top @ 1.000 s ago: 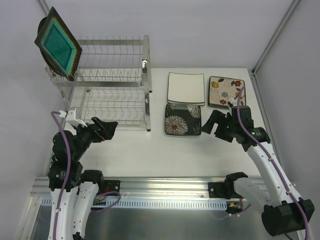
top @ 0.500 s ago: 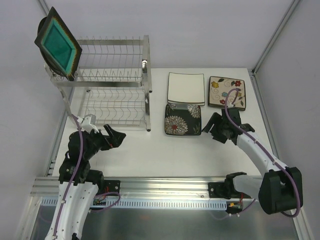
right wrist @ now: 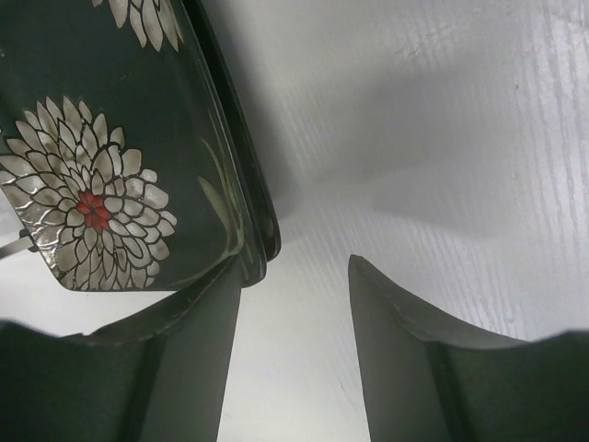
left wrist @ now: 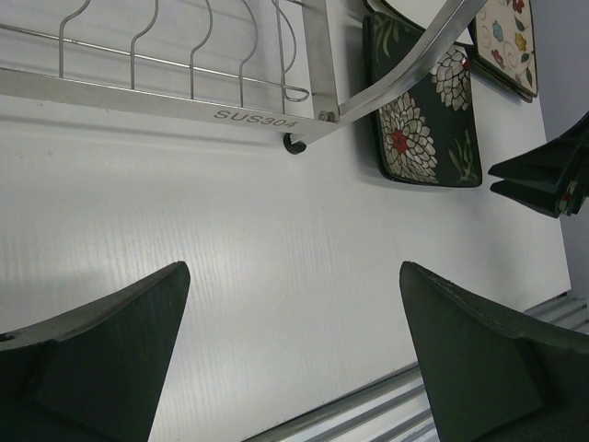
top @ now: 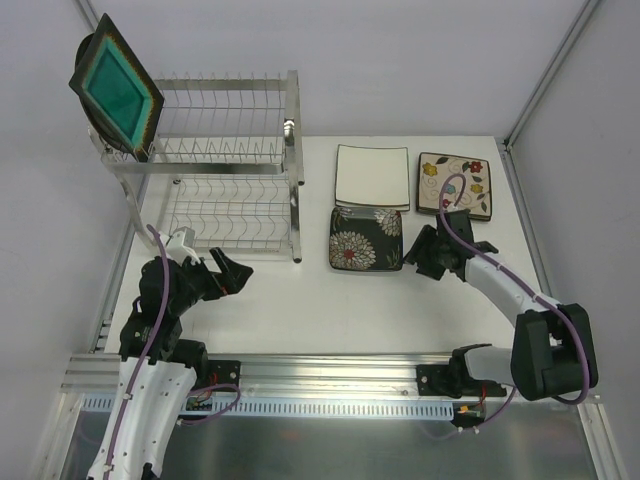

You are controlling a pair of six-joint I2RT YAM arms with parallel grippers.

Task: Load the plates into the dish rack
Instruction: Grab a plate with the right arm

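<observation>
Evidently early in loading: the dish rack (top: 225, 170) held the teal-centred plate (top: 118, 88) upright at its upper left end. The left gripper (top: 238, 272) hovered before the rack, jaws wide and empty. Unloaded on the table (top: 320, 300) lay the black chrysanthemum plate (top: 366, 240) and white plate (top: 372, 177). The right gripper (top: 418, 258), jaws half apart and gripping nothing, sat at the black plate's right rim, which lay beside one finger rather than between them. The floral plate (top: 453, 185) lay rightmost.

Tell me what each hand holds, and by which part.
Nothing is held. The left hand is open over the table; the right hand is open at an edge of the black plate.
</observation>
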